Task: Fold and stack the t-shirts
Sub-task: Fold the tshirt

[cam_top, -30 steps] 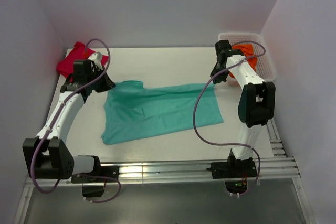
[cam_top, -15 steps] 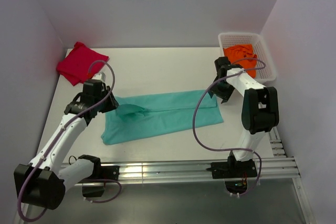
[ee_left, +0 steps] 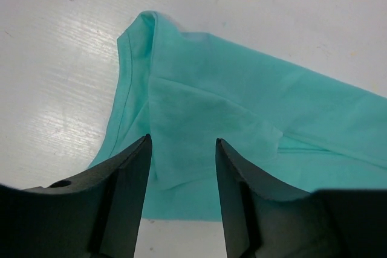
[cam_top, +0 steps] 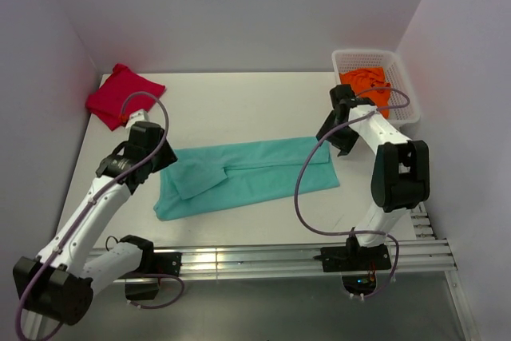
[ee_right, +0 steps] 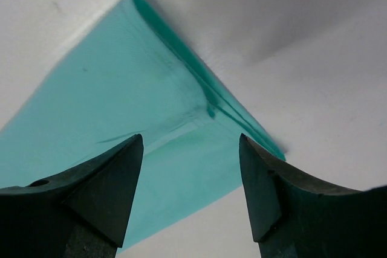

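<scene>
The teal-green t-shirt (cam_top: 247, 177) lies flat on the white table, folded lengthwise into a long band with a sleeve flap at its left end. My left gripper (cam_top: 162, 159) hovers over that left end (ee_left: 199, 107), open, with nothing between its fingers (ee_left: 132, 167). My right gripper (cam_top: 332, 140) hangs above the shirt's right end (ee_right: 121, 107), also open and holding nothing. The crimson-red t-shirt (cam_top: 120, 95) lies folded at the far left corner. The orange t-shirt (cam_top: 366, 85) sits crumpled in the basket.
A white mesh basket (cam_top: 375, 55) stands at the far right corner of the table (cam_top: 239, 109). Walls close in the left, back and right sides. An aluminium rail (cam_top: 263, 257) runs along the near edge by the arm bases.
Both arms carried the teal shirt's far edge toward the near side, folding it over. Both grippers then opened and let the cloth go, and the shirt now lies narrower.
</scene>
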Controlling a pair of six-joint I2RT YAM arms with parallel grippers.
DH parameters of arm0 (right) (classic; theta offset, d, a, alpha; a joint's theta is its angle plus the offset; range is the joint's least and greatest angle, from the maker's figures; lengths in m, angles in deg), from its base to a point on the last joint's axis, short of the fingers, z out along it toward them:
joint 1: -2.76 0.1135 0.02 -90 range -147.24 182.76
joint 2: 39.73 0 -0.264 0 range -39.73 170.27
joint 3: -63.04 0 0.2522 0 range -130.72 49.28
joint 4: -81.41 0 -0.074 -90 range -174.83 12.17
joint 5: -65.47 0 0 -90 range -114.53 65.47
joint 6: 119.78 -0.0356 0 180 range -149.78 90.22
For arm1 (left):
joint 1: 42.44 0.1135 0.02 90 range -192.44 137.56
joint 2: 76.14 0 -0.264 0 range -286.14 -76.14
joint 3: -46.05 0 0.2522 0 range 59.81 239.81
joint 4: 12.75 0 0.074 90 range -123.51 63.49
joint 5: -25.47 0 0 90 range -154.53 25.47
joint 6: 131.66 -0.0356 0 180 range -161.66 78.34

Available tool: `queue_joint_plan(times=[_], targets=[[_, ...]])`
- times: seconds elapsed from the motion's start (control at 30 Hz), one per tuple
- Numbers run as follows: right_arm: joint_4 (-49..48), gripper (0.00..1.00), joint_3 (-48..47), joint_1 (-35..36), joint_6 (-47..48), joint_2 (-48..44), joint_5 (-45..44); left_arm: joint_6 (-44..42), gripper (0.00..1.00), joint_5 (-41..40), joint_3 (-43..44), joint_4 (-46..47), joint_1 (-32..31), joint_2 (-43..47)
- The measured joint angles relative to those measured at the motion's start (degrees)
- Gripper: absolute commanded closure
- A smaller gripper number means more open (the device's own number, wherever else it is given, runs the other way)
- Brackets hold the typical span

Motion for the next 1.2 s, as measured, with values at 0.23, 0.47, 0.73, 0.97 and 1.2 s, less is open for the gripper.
queue_joint_plan(times=[0.23, 0.47, 0.73, 0.97, 1.2], targets=[[-0.1, 0.56, -8.2, -0.1, -0.2, 1.8, 4.4, 6.5, 0.69, -0.9, 5.0, 0.3, 0.0, -16.7], [-1.2, 1.0, -15.9, 0.5, 1.5, 13.6, 8.5, 11.0, 0.86, -0.5, 7.9, -0.4, 0.0, -31.3], [0.4, 1.0, -16.5, 2.6, 4.2, 18.8, 4.2, 12.0, 0.94, -0.9, 15.2, -2.0, 0.0, -43.5], [3.1, 1.0, -11.1, 8.5, 5.9, 18.0, 0.0, 9.9, 1.0, -2.1, 29.1, -6.4, 0.0, -56.5], [4.2, 1.0, 0.9, 14.7, 6.3, 10.3, -1.1, 6.0, 1.0, -4.0, 46.1, -8.9, 0.0, -67.8]])
